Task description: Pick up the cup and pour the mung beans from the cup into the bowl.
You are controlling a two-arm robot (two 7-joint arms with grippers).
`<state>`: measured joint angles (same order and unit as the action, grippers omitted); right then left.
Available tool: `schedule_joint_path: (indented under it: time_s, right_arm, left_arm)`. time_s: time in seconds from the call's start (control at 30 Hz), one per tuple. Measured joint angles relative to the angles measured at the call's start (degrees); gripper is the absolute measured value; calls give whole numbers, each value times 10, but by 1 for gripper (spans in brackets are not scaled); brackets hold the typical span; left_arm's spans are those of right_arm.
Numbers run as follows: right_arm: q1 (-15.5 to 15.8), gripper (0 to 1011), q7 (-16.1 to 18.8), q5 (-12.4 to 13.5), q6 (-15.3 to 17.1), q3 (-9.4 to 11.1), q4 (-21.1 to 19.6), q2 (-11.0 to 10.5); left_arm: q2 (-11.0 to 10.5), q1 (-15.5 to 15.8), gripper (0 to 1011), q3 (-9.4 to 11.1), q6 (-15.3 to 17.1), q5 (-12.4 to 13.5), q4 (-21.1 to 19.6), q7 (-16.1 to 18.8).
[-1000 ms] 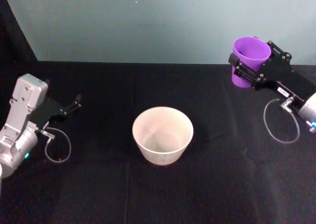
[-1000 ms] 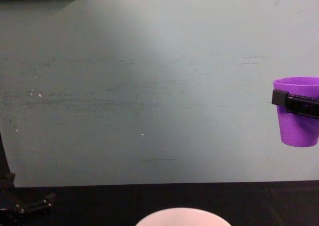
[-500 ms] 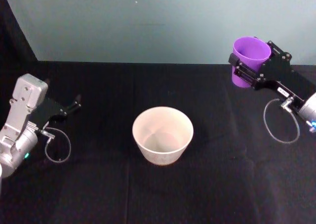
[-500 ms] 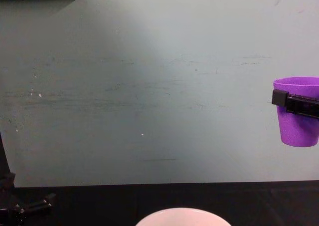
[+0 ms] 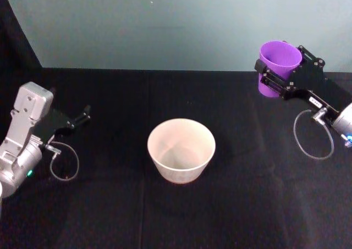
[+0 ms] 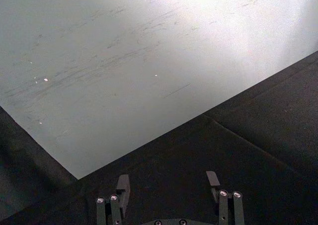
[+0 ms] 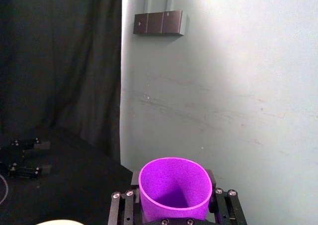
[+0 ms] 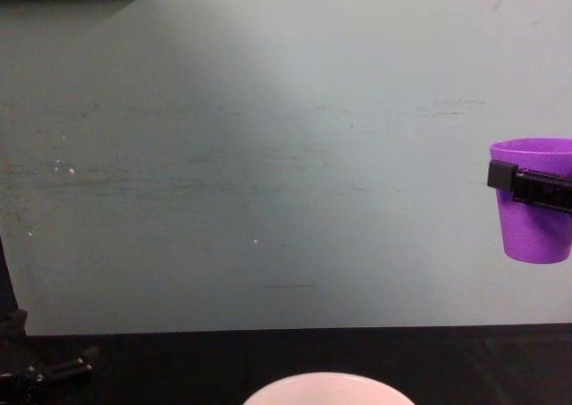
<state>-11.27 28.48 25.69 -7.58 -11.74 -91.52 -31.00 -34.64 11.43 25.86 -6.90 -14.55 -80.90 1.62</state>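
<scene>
My right gripper [image 5: 279, 76] is shut on the purple cup [image 5: 278, 65] and holds it upright in the air at the back right, well above the table. The cup [image 8: 533, 199] hangs at the right edge of the chest view with a black finger [image 8: 529, 186] across its wall. From the right wrist I look into the cup [image 7: 173, 194]; no beans can be made out inside. The pale bowl [image 5: 181, 150] stands at the table's middle, left of and nearer than the cup; its rim [image 8: 327, 388] shows in the chest view. My left gripper [image 5: 82, 117] rests open low at the left.
A black cloth [image 5: 110, 205] covers the table and meets a pale teal wall [image 5: 165, 23] behind. A dark curtain [image 7: 59, 61] hangs at the far left. Cable loops lie beside each arm [image 5: 63, 166], [image 5: 313, 136].
</scene>
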Motion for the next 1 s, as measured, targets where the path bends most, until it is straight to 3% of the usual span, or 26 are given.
schedule_joint_path:
  time_s: [1.0]
  right_arm:
    - [0, 735, 0, 0, 0, 0, 0, 0]
  left_arm:
    - [0, 0, 1000, 0, 0, 0, 0, 0]
